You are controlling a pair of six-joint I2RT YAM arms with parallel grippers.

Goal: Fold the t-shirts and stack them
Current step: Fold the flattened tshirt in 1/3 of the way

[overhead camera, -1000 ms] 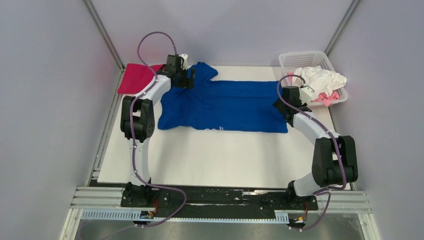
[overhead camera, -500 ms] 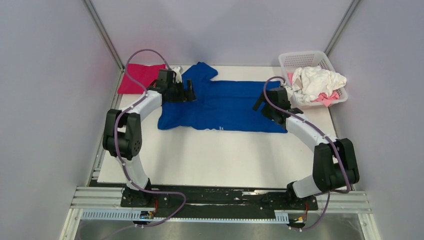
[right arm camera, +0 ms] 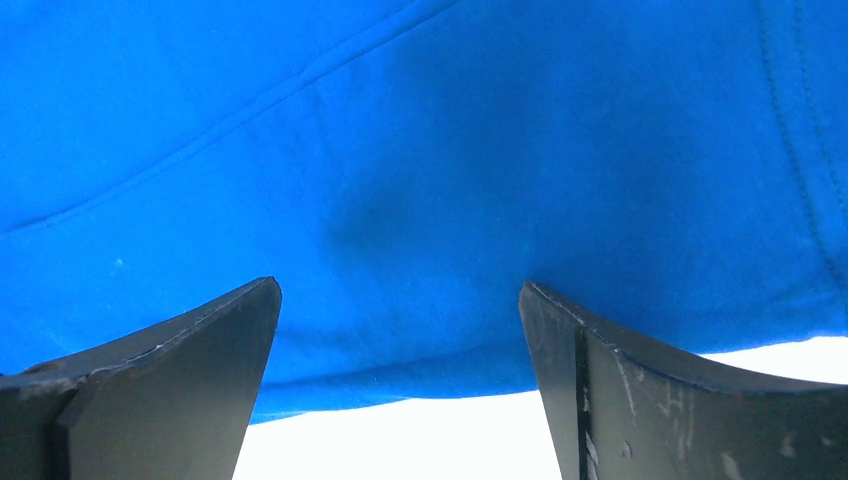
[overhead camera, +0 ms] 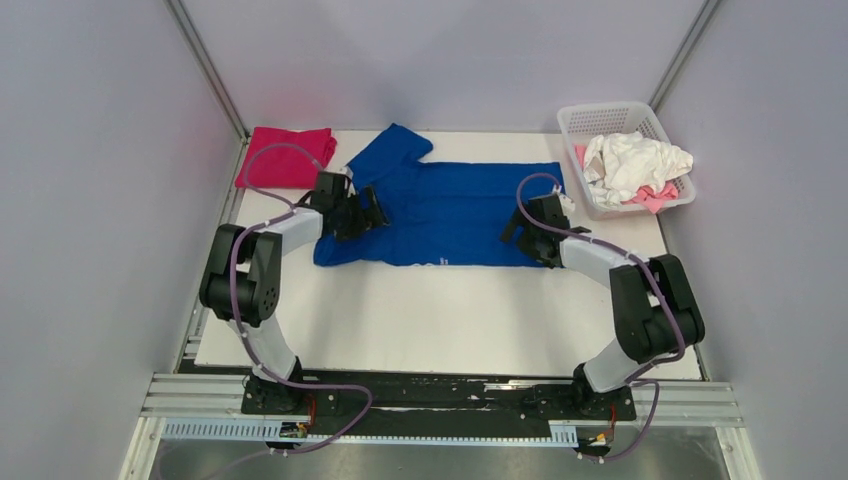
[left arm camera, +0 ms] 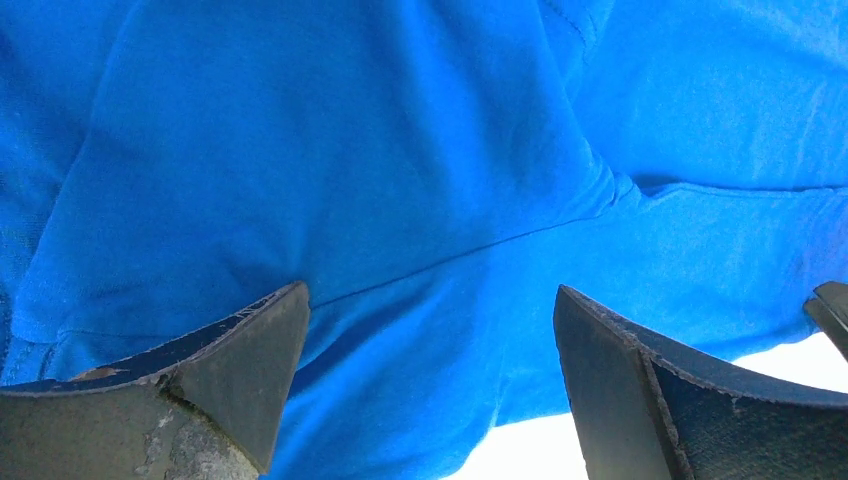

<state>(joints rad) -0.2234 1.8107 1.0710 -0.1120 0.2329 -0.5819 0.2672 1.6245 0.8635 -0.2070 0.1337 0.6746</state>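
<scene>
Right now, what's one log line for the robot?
left gripper: open, over blue t-shirt | right gripper: open, over it | magenta t-shirt: far-left corner

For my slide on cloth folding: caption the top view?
Left gripper and right gripper, both open, above the royal-blue cloth t-shirt on the white table; folded magenta cloth t-shirt at far-left corner.

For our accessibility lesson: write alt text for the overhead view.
A blue tee lies spread on a white table, with the left pincer and right pincer open over its ends. A magenta tee sits back left, a basket of white and pink cloth back right.
</scene>
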